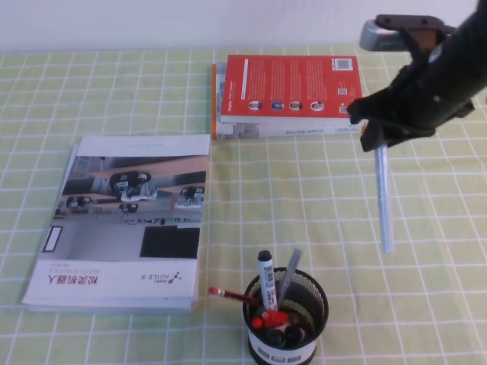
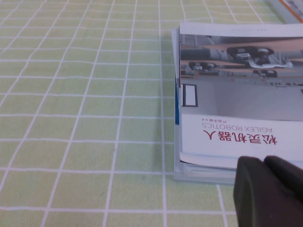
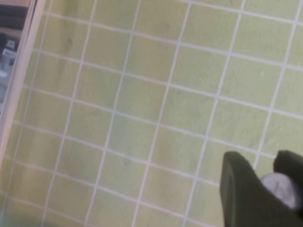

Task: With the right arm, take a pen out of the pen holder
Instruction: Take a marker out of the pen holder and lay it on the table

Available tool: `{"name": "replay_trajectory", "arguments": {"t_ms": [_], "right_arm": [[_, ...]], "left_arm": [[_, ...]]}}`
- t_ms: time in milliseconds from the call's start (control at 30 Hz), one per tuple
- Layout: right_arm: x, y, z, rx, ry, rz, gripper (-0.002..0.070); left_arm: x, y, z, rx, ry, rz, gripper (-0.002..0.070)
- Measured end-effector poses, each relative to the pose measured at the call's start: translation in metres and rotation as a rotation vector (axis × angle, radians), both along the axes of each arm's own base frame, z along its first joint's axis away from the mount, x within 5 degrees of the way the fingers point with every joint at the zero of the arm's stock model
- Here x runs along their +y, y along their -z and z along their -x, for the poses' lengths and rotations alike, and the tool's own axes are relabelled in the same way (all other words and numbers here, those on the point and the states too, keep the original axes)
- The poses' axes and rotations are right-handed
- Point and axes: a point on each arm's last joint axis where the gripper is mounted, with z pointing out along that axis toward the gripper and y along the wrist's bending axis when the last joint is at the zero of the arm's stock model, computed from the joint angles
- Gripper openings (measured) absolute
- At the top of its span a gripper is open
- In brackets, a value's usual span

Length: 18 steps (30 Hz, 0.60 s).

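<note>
- The right end effector point(image 1: 378, 138) is up over the far right of the tabletop point(image 1: 441, 319), just in front of the red book point(image 1: 289, 84). Its jaws are nipped in on the top end of a pale, silvery-blue pen point(image 1: 384, 198).
- The pen hangs nearly straight down from the grip. It is fully out of the pen holder point(image 1: 318, 315) and well apart from it, off to the right and further back.
- From where I stand I cannot tell whether its lower tip is clear of the cloth.
- In the right wrist view the pen's butt point(image 3: 280, 189) shows as a pale round spot between the two dark fingers point(image 3: 241, 189), so the hold looks to be right at the end.
- By my reckoning the pen is light, stiff and smooth-barrelled. It would not crush, but a round, slick barrel pinched near one end can swing or slide through the pads.
- A hold nearer the middle of the barrel would steady it, and slow moves suit the grip as it is.
- The pen holder is black mesh, sits near the front edge, and looks light enough to tip if anything snags on it.
- A black marker point(image 1: 265, 275), a grey pen point(image 1: 290, 274) and a red pencil point(image 1: 228, 294) lean inside it.
- The left end effector point(image 2: 267, 189) is out of the overhead view. Its own camera shows it low by the near edge of the brochure point(image 2: 241, 94), with its fingers drawn together and nothing between them.
</note>
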Motion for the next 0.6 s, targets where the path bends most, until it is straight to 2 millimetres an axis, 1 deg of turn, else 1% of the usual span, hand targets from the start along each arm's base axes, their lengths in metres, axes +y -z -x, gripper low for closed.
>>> {"name": "replay_trajectory", "arguments": {"t_ms": [233, 300, 400, 600], "right_arm": [[0.014, 0.031, -0.046, 0.087, 0.009, 0.043, 0.0088], [0.016, 0.044, -0.057, 0.11, 0.019, 0.071, 0.0088], [0.019, 0.061, -0.068, 0.143, 0.019, 0.096, 0.0088], [0.022, 0.081, -0.081, 0.138, 0.031, 0.098, 0.0088]], "left_arm": [[0.0, 0.0, 0.0, 0.0, 0.0, 0.0, -0.0005], [0.0, 0.0, 0.0, 0.0, 0.0, 0.0, -0.0005], [0.0, 0.0, 0.0, 0.0, 0.0, 0.0, -0.0005], [0.0, 0.0, 0.0, 0.0, 0.0, 0.0, -0.0005]]}}
